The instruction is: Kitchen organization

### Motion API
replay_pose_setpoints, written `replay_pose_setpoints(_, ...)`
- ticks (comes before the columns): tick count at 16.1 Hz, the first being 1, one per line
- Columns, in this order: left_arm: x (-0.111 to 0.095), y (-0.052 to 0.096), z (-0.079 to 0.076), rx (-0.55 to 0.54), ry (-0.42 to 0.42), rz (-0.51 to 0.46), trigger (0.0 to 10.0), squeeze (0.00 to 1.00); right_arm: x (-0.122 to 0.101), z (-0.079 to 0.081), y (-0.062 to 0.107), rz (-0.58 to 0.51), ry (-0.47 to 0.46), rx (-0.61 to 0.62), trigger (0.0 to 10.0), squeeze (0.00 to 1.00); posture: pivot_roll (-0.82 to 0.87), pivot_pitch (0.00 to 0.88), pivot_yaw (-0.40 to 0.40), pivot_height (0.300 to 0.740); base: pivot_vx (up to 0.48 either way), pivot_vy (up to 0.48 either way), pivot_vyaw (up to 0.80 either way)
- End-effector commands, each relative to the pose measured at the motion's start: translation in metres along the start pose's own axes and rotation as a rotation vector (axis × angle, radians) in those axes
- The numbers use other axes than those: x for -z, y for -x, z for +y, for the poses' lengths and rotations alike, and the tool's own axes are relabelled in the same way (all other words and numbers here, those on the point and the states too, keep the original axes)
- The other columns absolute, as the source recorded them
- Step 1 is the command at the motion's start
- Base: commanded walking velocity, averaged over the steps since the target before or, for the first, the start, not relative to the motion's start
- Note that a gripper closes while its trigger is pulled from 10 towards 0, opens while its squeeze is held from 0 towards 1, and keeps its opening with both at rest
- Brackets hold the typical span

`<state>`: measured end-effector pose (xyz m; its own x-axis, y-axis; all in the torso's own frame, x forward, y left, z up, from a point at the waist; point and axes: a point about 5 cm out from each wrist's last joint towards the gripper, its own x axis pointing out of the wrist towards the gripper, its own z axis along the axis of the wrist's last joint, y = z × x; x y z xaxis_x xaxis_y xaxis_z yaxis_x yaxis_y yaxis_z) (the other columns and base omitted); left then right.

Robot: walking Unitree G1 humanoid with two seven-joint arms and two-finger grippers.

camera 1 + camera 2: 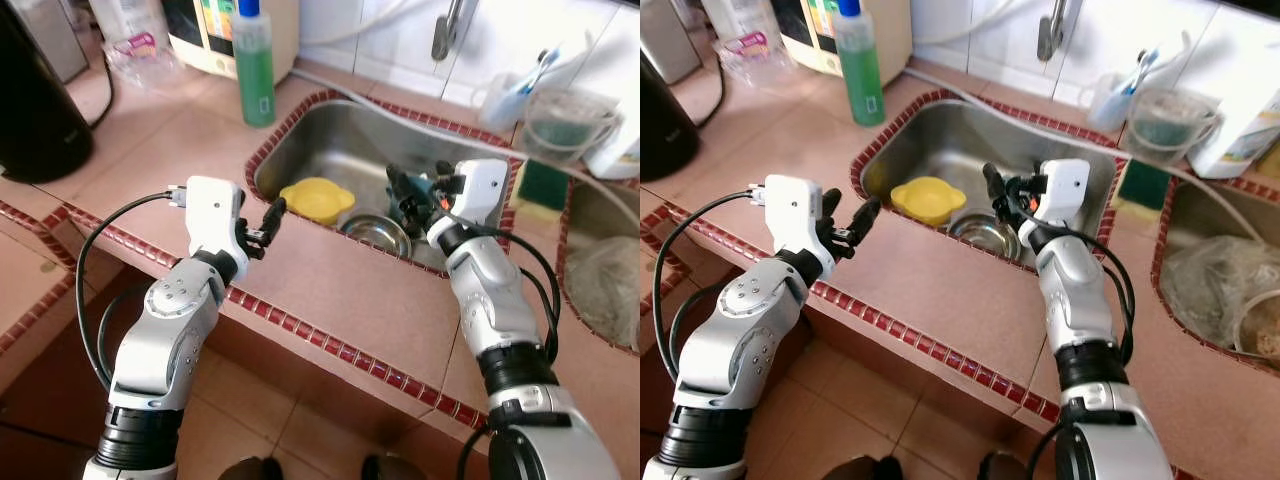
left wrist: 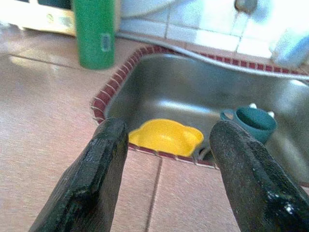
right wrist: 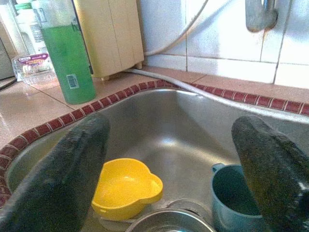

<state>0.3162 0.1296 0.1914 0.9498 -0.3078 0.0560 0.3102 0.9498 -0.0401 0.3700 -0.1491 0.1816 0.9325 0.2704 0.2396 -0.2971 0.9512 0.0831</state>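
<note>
A steel sink (image 1: 335, 135) holds a yellow bowl (image 1: 316, 199), a small steel bowl (image 1: 378, 234) and a teal cup (image 3: 231, 194). My right gripper (image 1: 400, 196) hangs open over the middle of the sink, just above the teal cup, with nothing between its fingers. The yellow bowl (image 3: 125, 186) lies to the left of that cup. My left gripper (image 1: 268, 225) is open and empty above the counter at the sink's front-left edge, pointing toward the yellow bowl (image 2: 166, 136).
A green soap bottle (image 1: 254, 65) stands on the counter behind the sink's left corner; a black kettle (image 1: 35, 110) is far left. A faucet (image 1: 447, 30), a clear container (image 1: 565, 125) and a sponge (image 1: 543, 185) sit behind. A second basin (image 1: 605, 275) lies right.
</note>
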Motion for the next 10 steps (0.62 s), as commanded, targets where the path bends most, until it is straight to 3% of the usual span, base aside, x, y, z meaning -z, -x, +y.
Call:
replay_pose_setpoints(1,0.001,0.0,0.005,-0.029,-0.009,-0.023,10.0,0.0,-0.001,0.002,0.003,-0.015,0.039,-0.004,10.0,1.0,-0.12,0.068,0.005,0.74,0.0,0.0,0.0)
replay_pose_setpoints(6,0.006,0.006,0.015,-0.081,-0.007,-0.081,10.0,0.0,0.006,0.003,0.021,-0.036,0.053,0.047,10.0,1.0,-0.13,0.055,0.032,0.74,0.0,0.0,0.0)
replay_pose_setpoints(9,0.021,0.009,0.013,-0.084,-0.008,-0.081,10.0,0.0,0.012,0.0,0.037,-0.035,0.066,0.104,10.0,1.0,-0.16,0.033,0.067,0.74,0.0,0.0,0.0)
replay_pose_setpoints(10,0.022,0.009,0.015,-0.097,-0.041,-0.088,10.0,0.0,0.015,0.002,0.044,-0.032,0.07,0.118,10.0,0.0,-0.16,0.032,0.071,0.74,0.0,0.0,0.0)
